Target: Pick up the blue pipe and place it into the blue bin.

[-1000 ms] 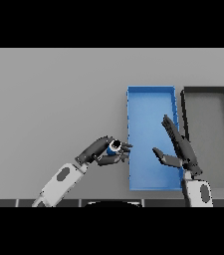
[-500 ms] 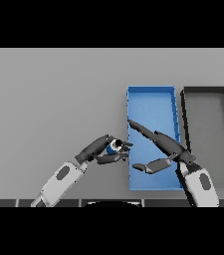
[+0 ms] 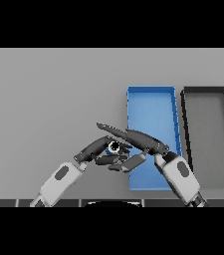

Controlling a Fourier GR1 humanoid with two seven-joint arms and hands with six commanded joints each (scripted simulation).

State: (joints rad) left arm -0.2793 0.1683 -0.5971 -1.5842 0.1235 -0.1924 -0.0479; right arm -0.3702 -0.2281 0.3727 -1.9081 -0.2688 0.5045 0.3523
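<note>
Blue pipe mostly hidden: only its round dark open end with a pale rim shows between the two hands, just left of the blue bin, above the grey surface. Left hand clenched around it. Right hand released, long fingers straight, open around the pipe. Bin rectangular, shallow, its near right corner covered by the right arm. Dark bin beside it, right side cut off

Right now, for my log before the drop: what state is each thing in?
Blue pipe: held off the table, left of the blue bin.
Blue bin: open, nothing seen inside.
Black bin: open.
Left hand: fingers curled round the pipe.
Right hand: fingers straight, beside the pipe.
</note>
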